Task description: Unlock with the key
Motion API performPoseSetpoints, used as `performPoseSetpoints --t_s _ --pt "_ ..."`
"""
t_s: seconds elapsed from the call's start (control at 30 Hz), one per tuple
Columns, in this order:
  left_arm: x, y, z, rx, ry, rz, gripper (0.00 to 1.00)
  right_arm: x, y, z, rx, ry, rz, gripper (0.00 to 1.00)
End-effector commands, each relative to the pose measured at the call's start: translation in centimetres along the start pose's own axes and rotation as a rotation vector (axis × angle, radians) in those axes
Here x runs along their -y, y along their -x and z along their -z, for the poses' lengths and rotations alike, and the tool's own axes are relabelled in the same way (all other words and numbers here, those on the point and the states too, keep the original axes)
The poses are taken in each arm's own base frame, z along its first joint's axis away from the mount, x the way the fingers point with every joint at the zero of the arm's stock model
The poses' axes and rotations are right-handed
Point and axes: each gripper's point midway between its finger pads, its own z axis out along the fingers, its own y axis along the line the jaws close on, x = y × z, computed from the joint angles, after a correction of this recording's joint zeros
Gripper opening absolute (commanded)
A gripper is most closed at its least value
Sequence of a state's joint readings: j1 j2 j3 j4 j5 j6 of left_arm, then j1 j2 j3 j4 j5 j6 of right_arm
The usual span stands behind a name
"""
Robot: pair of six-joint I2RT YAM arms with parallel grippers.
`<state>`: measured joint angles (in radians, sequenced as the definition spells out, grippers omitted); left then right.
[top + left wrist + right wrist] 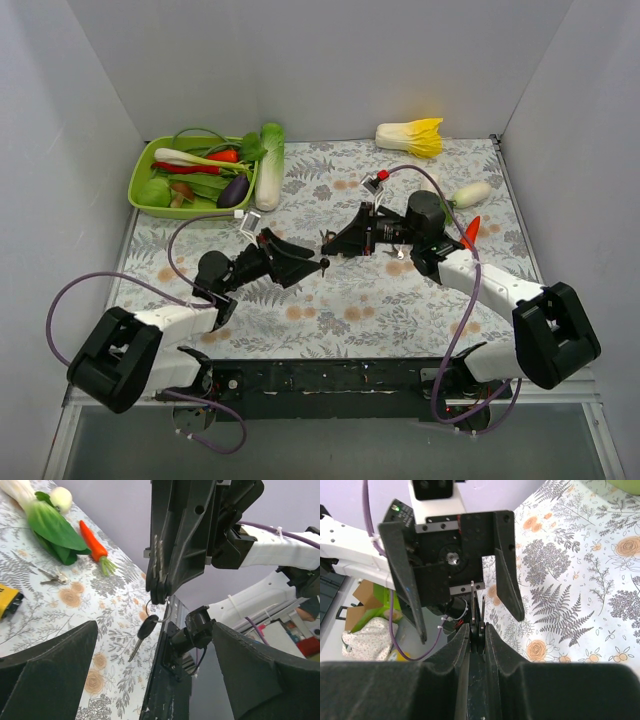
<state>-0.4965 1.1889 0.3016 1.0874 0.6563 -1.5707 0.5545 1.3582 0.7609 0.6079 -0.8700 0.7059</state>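
Seen from above, the right gripper [327, 247], pinched shut, dangles the key [324, 266] over the floral bench [380, 310], just in front of the spread left gripper [313, 262]. A vegetable tray [140, 180] sits well to the left. Left wrist view: the right arm blocks the middle, with a carrot [94, 541] and loose keys [52, 576] lying beyond. Right wrist view: the left gripper fills the frame ahead.

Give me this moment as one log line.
right gripper: shut on key ring | key: dangling free | left gripper: open, facing key
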Motion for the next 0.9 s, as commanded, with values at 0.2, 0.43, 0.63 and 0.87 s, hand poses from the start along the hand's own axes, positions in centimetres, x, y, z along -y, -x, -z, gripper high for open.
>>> performPoseSetpoints --t_s 0.2,0.43,0.63,0.87 --pt "2.1 0.0 -0.7 0.001 -0.202 -0.013 0.98 -3.7 3.9 0.9 0.065 0.054 0.081 0.01" --pt "2.1 -0.3 -2.0 -0.026 -0.201 -0.049 0.94 -3.8 4.2 1.2 0.076 0.05 0.082 0.01" --pt "2.2 -0.2 -3.3 -0.038 -0.183 -0.104 0.93 -3.9 4.4 1.2 0.081 0.055 0.083 0.01" --pt "1.5 -0.4 -4.7 -0.054 -0.147 -0.136 0.93 -4.0 4.5 1.2 0.084 0.064 0.07 0.01"
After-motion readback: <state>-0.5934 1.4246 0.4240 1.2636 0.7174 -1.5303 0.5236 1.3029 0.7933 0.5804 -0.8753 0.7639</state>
